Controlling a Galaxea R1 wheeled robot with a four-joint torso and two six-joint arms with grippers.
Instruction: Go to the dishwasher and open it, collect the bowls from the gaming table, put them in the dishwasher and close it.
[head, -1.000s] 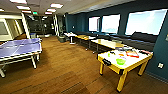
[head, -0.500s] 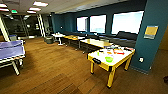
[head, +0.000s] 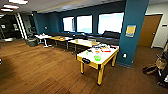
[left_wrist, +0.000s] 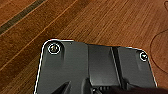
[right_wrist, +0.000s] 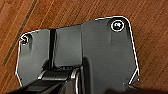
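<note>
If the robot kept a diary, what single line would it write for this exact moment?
place: wood-floored lounge | ahead: gaming table, yellow-edged | on it: lime green bowl, game boxes | beside it: teal pillar | pincers: state unclear

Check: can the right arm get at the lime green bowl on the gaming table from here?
Probably not yet. The lime green bowl sits on the gaming table well ahead across open wooden floor. Nothing blocks the way; the right wrist view shows floor below.

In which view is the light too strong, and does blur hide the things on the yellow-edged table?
Head view: the windows glare white; blur leaves only a lime green bowl distinct on the gaming table, the boxes are smears. Both wrist views: evenly lit wooden floor, no glare.
</note>
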